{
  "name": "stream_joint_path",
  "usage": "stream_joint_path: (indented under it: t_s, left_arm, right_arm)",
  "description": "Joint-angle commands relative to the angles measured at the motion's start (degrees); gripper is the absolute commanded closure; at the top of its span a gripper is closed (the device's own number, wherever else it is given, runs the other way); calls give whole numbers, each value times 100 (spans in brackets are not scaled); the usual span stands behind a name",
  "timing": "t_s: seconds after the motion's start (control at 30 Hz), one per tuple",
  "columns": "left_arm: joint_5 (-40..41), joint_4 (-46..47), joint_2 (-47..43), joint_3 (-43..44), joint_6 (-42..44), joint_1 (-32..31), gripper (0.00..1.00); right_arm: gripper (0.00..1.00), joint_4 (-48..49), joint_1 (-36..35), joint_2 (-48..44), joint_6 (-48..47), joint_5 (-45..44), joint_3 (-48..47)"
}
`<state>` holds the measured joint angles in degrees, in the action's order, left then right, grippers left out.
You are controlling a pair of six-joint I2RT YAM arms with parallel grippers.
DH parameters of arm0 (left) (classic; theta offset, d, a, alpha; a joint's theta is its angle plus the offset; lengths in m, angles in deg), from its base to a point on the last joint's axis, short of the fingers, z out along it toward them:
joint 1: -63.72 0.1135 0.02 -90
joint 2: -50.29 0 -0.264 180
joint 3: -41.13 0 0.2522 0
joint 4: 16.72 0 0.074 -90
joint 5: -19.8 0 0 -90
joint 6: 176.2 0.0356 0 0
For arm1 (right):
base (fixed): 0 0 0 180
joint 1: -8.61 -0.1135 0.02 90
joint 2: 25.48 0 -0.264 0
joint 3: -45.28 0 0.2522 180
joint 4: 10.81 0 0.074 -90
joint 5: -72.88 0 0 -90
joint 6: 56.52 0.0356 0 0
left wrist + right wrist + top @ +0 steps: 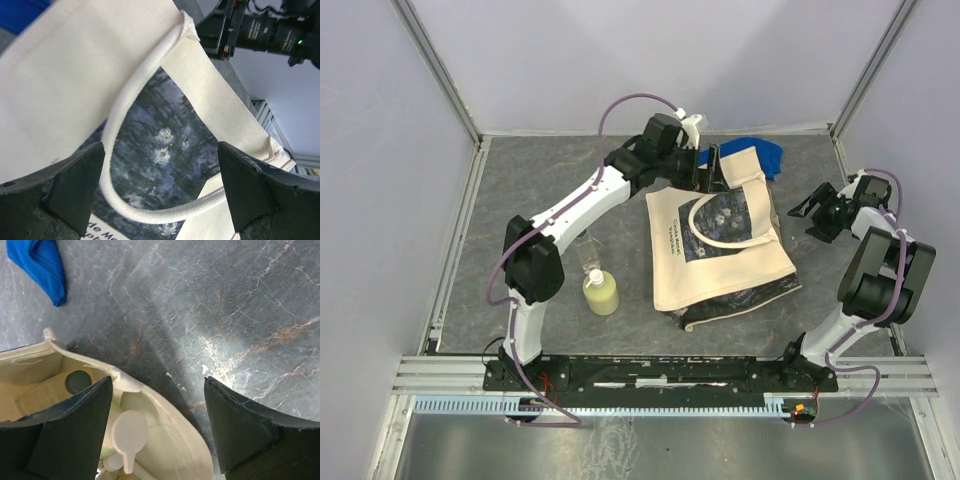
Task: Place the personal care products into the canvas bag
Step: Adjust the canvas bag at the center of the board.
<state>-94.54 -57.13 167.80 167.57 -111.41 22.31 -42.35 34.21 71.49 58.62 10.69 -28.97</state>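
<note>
The beige canvas bag lies flat mid-table, its dark printed panel up and a strap handle looped over the panel. My left gripper is open at the bag's far edge, its jaws wide either side of the handle and touching nothing. My right gripper is open and empty to the right of the bag. Inside the bag's mouth I see a white pump cap and a black cap. A yellow-green bottle and a clear bottle stand left of the bag.
A blue cloth lies behind the bag at the back, and it shows at the top left in the right wrist view. Grey walls and metal rails ring the dark marbled table.
</note>
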Motion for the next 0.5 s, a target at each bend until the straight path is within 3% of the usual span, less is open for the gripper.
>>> stream_joint_path:
  t_s: [0.0,0.47]
  left_arm:
    - [107,401,-451,-100,74,164,1]
    - [-232,748,-303,-115,-265,724,0]
  right_arm:
    - [19,229,24,453,-373,302,-289]
    - [19,671,-45,972,-811,1153,-17]
